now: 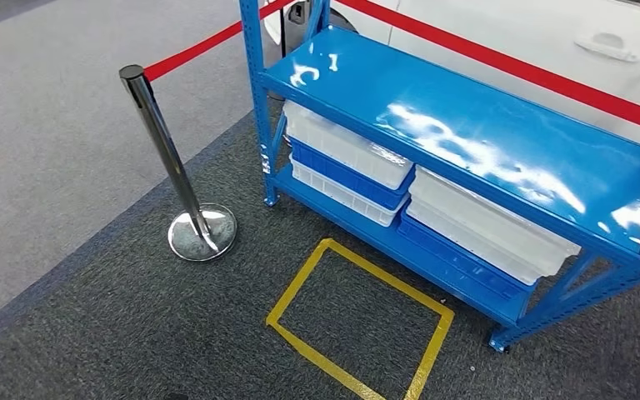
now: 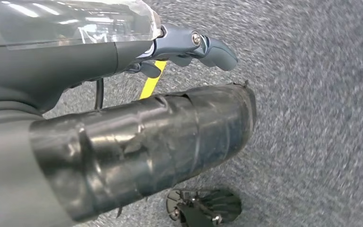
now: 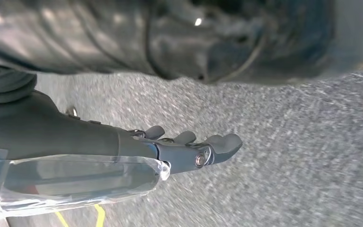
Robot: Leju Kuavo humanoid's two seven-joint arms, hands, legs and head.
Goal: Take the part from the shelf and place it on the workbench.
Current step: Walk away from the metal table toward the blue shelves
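The blue shelf (image 1: 467, 133) is standing on the grey carpet, its top board lying bare and stacked white and blue bins (image 1: 346, 167) sitting beneath, the part not identifiable, while the left robot hand (image 2: 189, 47) and right robot hand (image 3: 189, 146) are hanging with fingers apart, holding nothing.

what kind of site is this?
Probably a factory or demo floor: blue steel shelf holding white and blue bins, yellow taped floor box, and a red-belt stanchion.
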